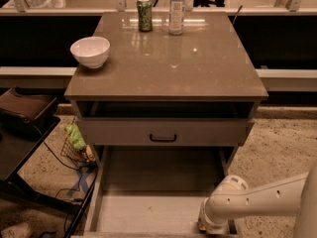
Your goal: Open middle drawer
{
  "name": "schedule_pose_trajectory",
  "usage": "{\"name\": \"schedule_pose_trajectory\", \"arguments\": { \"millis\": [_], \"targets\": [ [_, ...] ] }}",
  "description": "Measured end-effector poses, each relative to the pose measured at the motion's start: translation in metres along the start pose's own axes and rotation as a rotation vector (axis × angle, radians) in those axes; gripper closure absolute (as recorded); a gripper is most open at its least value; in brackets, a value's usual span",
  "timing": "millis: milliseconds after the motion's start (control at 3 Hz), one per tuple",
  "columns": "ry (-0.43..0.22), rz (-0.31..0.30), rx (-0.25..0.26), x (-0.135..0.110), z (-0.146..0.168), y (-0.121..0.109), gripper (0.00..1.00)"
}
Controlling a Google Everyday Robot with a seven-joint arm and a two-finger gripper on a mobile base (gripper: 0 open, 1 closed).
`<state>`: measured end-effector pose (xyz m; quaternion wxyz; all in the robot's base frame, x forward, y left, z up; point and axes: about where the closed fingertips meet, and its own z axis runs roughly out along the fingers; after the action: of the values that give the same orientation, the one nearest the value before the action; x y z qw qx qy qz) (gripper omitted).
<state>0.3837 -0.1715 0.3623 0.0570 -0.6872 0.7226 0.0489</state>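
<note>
The middle drawer [148, 209] stands pulled far out below a closed pale drawer front [124, 132] with a small black handle [163, 137]. Its pale floor shows and looks empty. Its own front and handle lie at the bottom edge of the view, mostly hidden. My white arm [262, 200] comes in from the lower right. My gripper [210, 226] is at the front right corner of the pulled-out drawer, hidden under the round wrist.
On the brown cabinet top [198, 68] stand a white bowl [90, 51], a green can [144, 14] and a clear bottle [177, 8]. A dark cart [25, 118], a wire basket [77, 148] with a green thing and cables sit at the left.
</note>
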Motion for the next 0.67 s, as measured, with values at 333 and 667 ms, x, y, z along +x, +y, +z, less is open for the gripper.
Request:
{"name": "schedule_pose_trajectory", "arguments": {
  "millis": [333, 667],
  "targets": [
    [0.0, 0.0, -0.002, -0.0001, 0.0007, 0.0008, 0.53],
    [0.0, -0.001, -0.004, -0.0001, 0.0014, 0.0015, 0.3]
  ]
}}
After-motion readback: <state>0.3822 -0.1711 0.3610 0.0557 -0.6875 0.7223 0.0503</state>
